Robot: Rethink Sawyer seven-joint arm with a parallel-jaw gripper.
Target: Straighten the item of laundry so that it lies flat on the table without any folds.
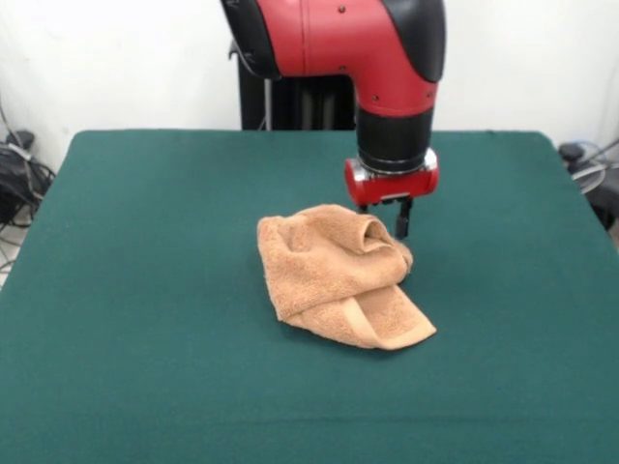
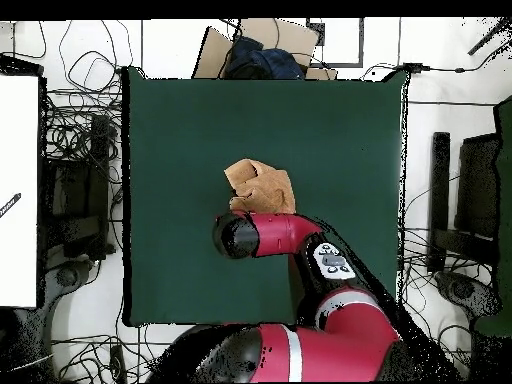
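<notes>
The item of laundry [image 1: 334, 275], a peach-orange terry towel, lies crumpled and folded over itself near the middle of the table [image 1: 145, 290]. One banded corner sticks out toward the front right. My gripper [image 1: 384, 220] hangs at the towel's far right edge, low over the cloth. Its fingers [image 1: 403, 223] stand apart, open, with a raised hump of towel just in front of them. In the overhead view the towel [image 2: 262, 185] shows beside the arm's wrist [image 2: 240, 236], which hides the gripper. Whether the fingers touch the cloth I cannot tell.
Green table top [image 2: 180, 130] spreads widely around the towel on all sides. Cables [image 2: 75, 130] and equipment lie off the table's sides, and a cardboard box [image 2: 255, 50] sits beyond one edge.
</notes>
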